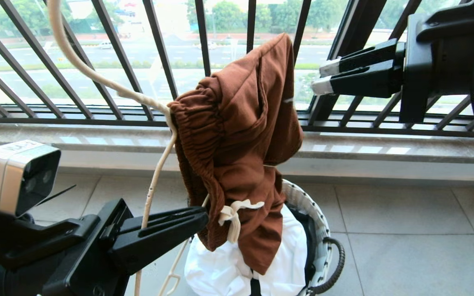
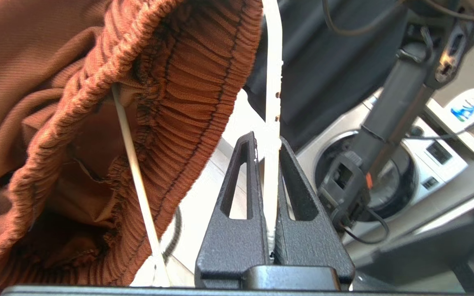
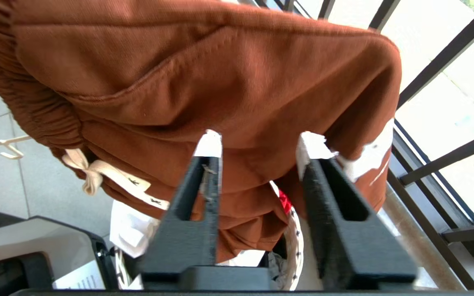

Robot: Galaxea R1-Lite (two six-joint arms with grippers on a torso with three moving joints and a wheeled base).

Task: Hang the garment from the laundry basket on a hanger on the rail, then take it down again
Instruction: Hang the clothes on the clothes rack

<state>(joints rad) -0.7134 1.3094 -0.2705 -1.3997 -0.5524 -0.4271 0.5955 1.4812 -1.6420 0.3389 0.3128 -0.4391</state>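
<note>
1. Before the black barred window railing [image 1: 109, 61], over the tiled floor [image 1: 405, 230], the robot holds the work up in the air; the rail itself is not in view.
2. Largest of the task's things, the garment [image 1: 237, 135] hangs draped on the hanger [image 1: 154, 176], its gathered waistband threaded by the wire and its drawstring [image 1: 233, 216] dangling just above the laundry basket [image 1: 323, 230].
3. That basket stands on the floor below, with a white cloth [image 1: 228, 267] still in it.
4. At the lower left, the left claw [image 1: 196, 220] is clamped tight on the hanger's thin wire, the wire pinched between its fingers in the left wrist view.
5. At the upper right, the right claw [image 1: 321, 78] stands partly open with nothing in it, near the shorts but apart from them.
6. Judged from this, the step in hand is dressing the hanger: the shorts sit bunched on one side. The next move calls for the right claw to take the loose cloth and spread it along the wire while the left keeps the hanger steady.
</note>
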